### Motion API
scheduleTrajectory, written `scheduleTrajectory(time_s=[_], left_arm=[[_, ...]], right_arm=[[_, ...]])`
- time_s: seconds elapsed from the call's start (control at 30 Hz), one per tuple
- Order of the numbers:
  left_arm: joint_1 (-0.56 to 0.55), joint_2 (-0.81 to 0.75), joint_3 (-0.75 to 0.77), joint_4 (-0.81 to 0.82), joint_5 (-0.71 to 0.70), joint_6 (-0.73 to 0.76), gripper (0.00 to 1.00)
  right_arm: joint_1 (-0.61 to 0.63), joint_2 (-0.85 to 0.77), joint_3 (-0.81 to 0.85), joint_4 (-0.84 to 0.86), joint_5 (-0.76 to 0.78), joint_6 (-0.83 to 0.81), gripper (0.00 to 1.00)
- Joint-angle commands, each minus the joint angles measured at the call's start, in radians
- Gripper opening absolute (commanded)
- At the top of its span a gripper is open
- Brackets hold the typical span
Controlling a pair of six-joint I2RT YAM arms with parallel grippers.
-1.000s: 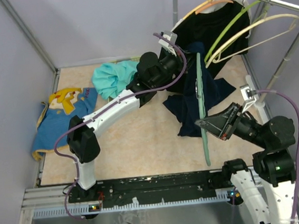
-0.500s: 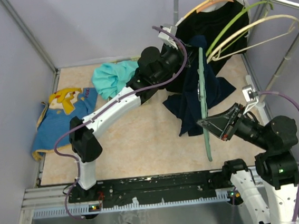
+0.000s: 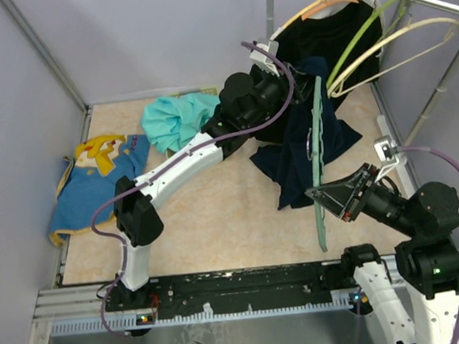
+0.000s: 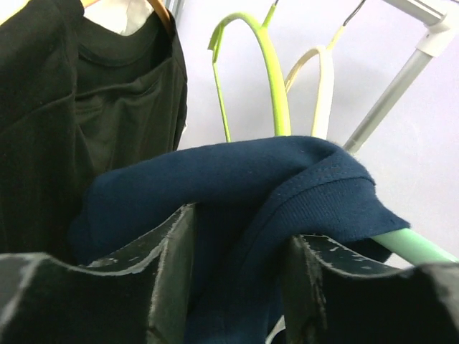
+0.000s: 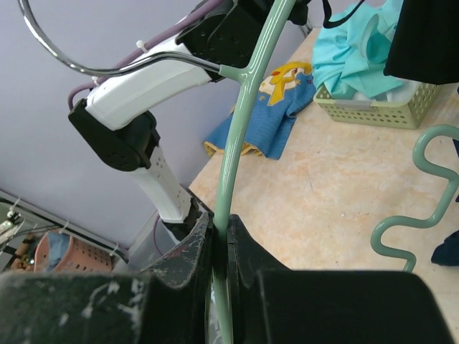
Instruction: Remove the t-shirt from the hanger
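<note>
Navy t-shirt (image 4: pixel 237 172) draped over pale green hanger (image 5: pixel 240 122), lying loose inside open left gripper (image 4: pixel 237 233), right gripper (image 5: pixel 219 229) clamped on hanger stem

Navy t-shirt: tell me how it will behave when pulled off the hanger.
Likely floppy: the navy t-shirt bunches in the left claw and drapes loosely. Probably light, since the thin hanger carries it. Its ribbed edge lies over the hanger, so it may snag.

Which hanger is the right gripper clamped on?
The pale green hanger carrying the navy shirt; the lime, cream and orange ones hang on the rail.
</note>
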Motion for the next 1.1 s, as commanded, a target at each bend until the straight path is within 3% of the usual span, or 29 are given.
scheduleTrajectory(time_s=[0.0, 0.17, 0.3, 0.4, 0.5, 0.67, 0.97, 1.07], left_arm=[[0.076, -0.027, -0.067, 0.132, -0.192, 0.040, 0.53], [0.091, -0.066, -0.138, 0.160, -0.188, 0.045, 0.44], [0.099, -0.090, -0.165, 0.177, -0.169, 0.044, 0.16], [0.099, -0.115, -0.196, 0.191, -0.137, 0.051, 0.09], [0.101, -0.158, -0.258, 0.194, -0.097, 0.073, 0.19], [0.110, -0.246, -0.355, 0.201, -0.063, 0.119, 0.56], [0.114, -0.251, -0.320, 0.195, 0.086, 0.117, 0.66], [0.113, -0.259, -0.324, 0.179, 0.180, 0.125, 0.74]], right_arm=[[0.023, -0.065, 0.090, -0.045, -0.224, -0.007, 0.00], [0.023, -0.073, 0.082, -0.048, -0.219, -0.007, 0.00], [0.023, -0.074, 0.085, -0.073, -0.204, -0.025, 0.00], [0.023, -0.074, 0.096, -0.094, -0.171, -0.043, 0.00], [0.024, -0.073, 0.102, -0.110, -0.149, -0.058, 0.00], [0.023, -0.074, 0.089, -0.122, -0.161, -0.074, 0.00], [0.024, -0.085, 0.074, -0.141, -0.156, -0.086, 0.00], [0.023, -0.082, 0.079, -0.137, -0.135, -0.085, 0.00]])
